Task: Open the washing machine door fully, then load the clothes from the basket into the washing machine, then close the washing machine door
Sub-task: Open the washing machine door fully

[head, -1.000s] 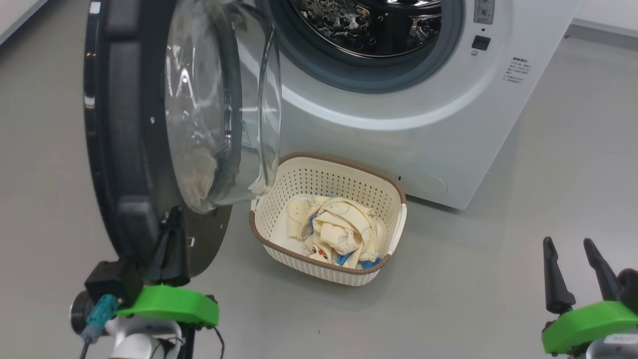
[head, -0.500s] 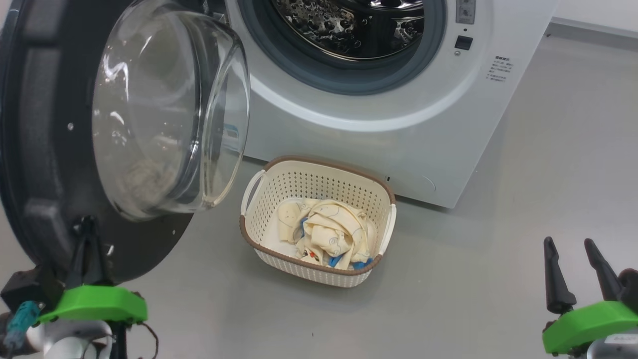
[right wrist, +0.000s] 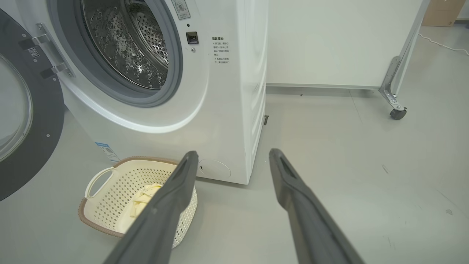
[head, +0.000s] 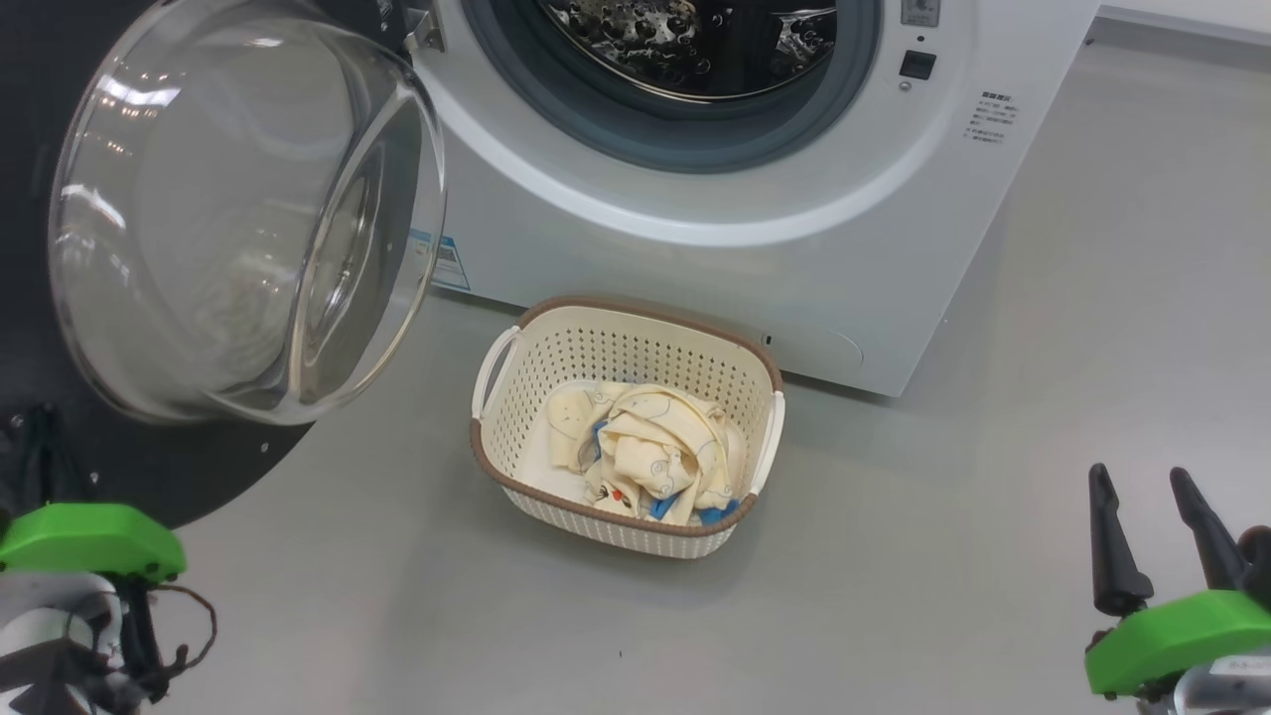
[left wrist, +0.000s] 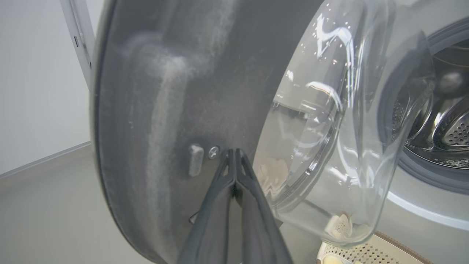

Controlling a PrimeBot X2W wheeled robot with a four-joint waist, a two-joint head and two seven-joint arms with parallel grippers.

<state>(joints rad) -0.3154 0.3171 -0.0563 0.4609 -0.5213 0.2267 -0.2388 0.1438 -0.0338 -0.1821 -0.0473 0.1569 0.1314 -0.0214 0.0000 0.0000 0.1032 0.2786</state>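
While the washing machine door (head: 228,228) stands swung out on the hinges (right wrist: 47,55) at the left edge of the washing machine (head: 695,248), its inner face is turned toward you. The clear glass bowl bulges out of the black rim and points across the machine's front. Behind the grey gasket (head: 596,129) the steel drum (head: 695,40) lies open to view.

Your left claw (left wrist: 234,152) is squeezed fully together with nothing between its fingers (left wrist: 216,205). Its tips sit at the door's dark inner face, beside a small screw (left wrist: 214,151), and you cannot tell whether they press on it. Your right claw (head: 1139,477) is spread wide and empty, hanging over the floor (head: 943,546) well out from the machine's right front corner, its fingers pointing toward the machine.

The basket (head: 645,310) stands upright on the floor just in front of the machine's lower front, below the drum opening. Its long axis runs roughly along the machine's front, with a white handle (head: 494,362) at each short end. The clothes (head: 650,452) lie bundled inside it, heaped toward the side away from the machine.
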